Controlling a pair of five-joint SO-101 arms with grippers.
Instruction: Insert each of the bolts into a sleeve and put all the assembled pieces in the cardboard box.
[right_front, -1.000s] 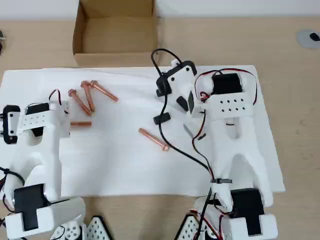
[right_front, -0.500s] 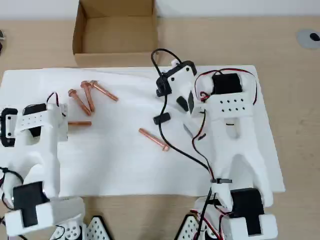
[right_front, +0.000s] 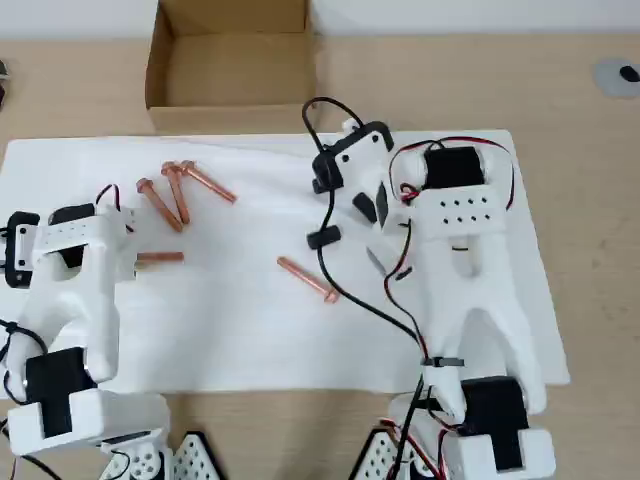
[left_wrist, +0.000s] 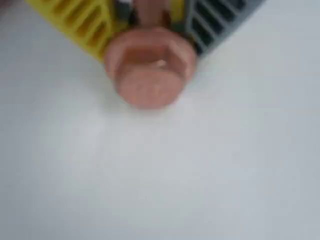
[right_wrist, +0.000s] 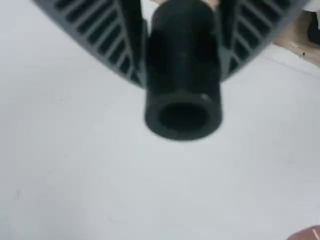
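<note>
A copper bolt (left_wrist: 150, 70) sits head-out between the yellow and grey fingers of my left gripper (left_wrist: 150, 15), which is shut on it. In the high view this bolt (right_front: 160, 257) pokes out sideways from the left arm over the white sheet. My right gripper (right_wrist: 182, 30) is shut on a black sleeve (right_wrist: 182, 90) whose open bore faces the camera, just above the sheet. A black sleeve (right_front: 322, 238) shows beside the right arm's head. One loose bolt (right_front: 307, 278) lies mid-sheet, and three more bolts (right_front: 178, 192) lie in a cluster at the back left.
The open cardboard box (right_front: 155, 70) stands at the back beyond the white sheet (right_front: 230, 330). A black cable (right_front: 350, 290) trails from the right arm across the sheet, close to the loose bolt. A copper tip (right_wrist: 305, 234) shows at the right wrist view's edge.
The left arm has shifted a little, its bolt moving slightly toward the table's front. The right arm and the loose bolts have stayed put.
</note>
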